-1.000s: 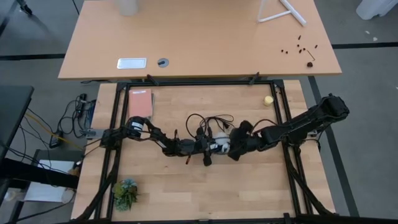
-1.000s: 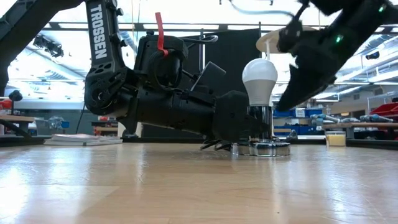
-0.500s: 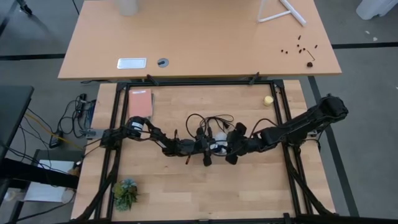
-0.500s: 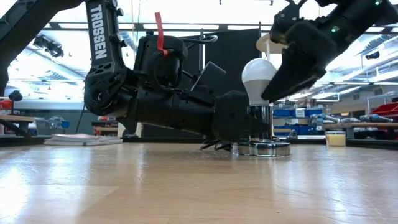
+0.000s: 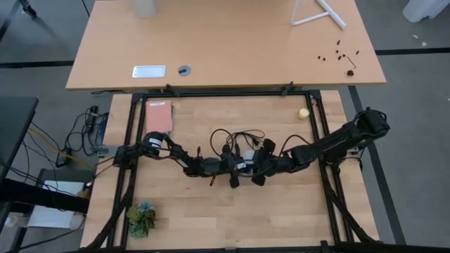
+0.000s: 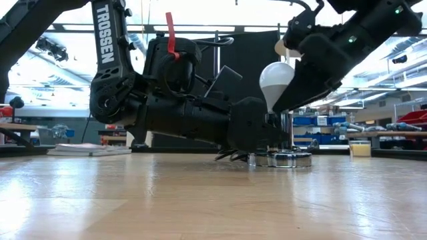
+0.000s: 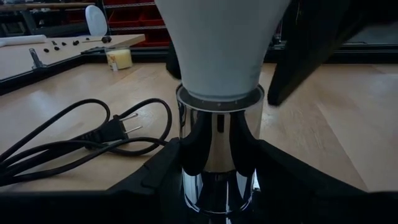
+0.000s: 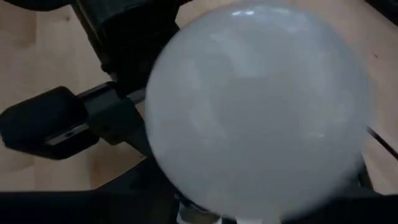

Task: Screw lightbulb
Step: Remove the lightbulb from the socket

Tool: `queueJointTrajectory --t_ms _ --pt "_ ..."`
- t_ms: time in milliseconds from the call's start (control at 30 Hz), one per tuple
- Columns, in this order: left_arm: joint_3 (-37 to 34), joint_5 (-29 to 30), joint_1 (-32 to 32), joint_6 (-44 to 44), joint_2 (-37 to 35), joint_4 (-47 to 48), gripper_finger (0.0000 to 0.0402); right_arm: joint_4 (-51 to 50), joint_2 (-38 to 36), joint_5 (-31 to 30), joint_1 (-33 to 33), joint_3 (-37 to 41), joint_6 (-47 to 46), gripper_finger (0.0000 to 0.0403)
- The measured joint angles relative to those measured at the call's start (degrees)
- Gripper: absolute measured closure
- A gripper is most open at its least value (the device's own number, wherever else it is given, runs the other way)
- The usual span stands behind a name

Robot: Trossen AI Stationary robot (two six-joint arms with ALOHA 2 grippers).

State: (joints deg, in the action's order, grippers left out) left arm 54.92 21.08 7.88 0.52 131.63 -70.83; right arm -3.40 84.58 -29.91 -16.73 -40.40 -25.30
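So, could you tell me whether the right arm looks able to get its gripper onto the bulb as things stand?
Probably yes. The right gripper is right at the bulb, whose globe stands bare above the socket. The left gripper only clamps the socket lower down, leaving the globe free.

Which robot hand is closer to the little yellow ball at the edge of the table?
The right. The right gripper sits over the lightbulb mid-table, on the side toward the yellow ball. The left gripper, clamped around the shiny socket, is a bit farther away.
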Motion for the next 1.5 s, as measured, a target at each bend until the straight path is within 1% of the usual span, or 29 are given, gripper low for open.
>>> queueJointTrajectory --t_ms 133,233,267,333,400,467,600,700,867,1000,1067,1167,1200,1267,1300,1500 --pt "0.04 0.00 0.00 -0.13 0.00 0.00 0.0219 -6.30 -2.93 -0.36 -0.02 0.00 -2.14 0.0173" --pt "0.04 0.01 -0.07 -0.14 0.00 0.02 0.0219 -13.45 -5.05 -3.58 -0.02 0.00 -4.73 0.0173" --pt "0.04 0.02 -0.04 -0.21 0.00 0.02 0.0219 -16.19 -5.28 -3.84 0.00 0.00 -5.10 0.0173" --pt "0.04 -0.02 0.00 -0.26 0.00 0.02 0.0219 -21.60 -5.48 -4.89 0.04 0.02 -9.10 0.0173" --pt "0.04 -0.07 0.00 -0.26 0.00 0.02 0.0219 -23.91 -5.53 -5.10 0.00 0.04 -14.08 0.0174" --pt "0.04 -0.17 0.00 -0.26 0.00 0.02 0.0219 -21.86 -5.53 -2.93 -0.13 0.04 -14.32 0.0173" --pt "0.04 -0.18 0.00 -0.26 0.00 0.02 0.0219 -12.27 -5.51 1.94 -1.30 0.04 -7.53 0.0174" --pt "0.04 -0.17 0.00 -0.26 0.00 0.02 0.0219 -8.16 -5.50 2.14 -1.62 0.04 -3.76 0.0174" --pt "0.04 -0.17 0.00 -0.24 0.00 -0.02 0.0219 -4.90 -4.97 2.03 -0.43 0.02 0.81 0.0174" --pt "0.04 0.05 -0.03 0.01 0.00 -0.04 0.0219 -7.53 -4.99 0.00 0.91 -0.03 2.68 0.0174" --pt "0.04 0.07 -0.09 -0.03 0.00 -0.03 0.0219 -12.38 -5.03 -3.13 1.19 -0.09 2.07 0.0174" --pt "0.04 0.00 0.00 -0.07 0.00 -0.02 0.0219 -21.23 -4.99 -8.28 1.77 0.07 -3.13 0.0174" --pt "0.04 -0.06 0.00 -0.07 0.00 -0.02 0.0219 -22.89 -5.01 -8.65 1.65 0.07 -5.36 0.0174" --pt "0.04 -0.22 0.00 -0.07 0.00 -0.02 0.0219 -24.12 -5.01 -7.84 1.47 0.07 -8.70 0.0174" --pt "0.04 -0.20 0.00 -0.07 0.00 -0.02 0.0219 -23.09 -5.01 -6.93 1.27 0.07 -8.86 0.0174" --pt "0.04 -0.22 0.00 -0.07 0.01 -0.02 0.0219 -12.55 -5.01 -0.60 -0.70 0.02 -3.07 0.0174"
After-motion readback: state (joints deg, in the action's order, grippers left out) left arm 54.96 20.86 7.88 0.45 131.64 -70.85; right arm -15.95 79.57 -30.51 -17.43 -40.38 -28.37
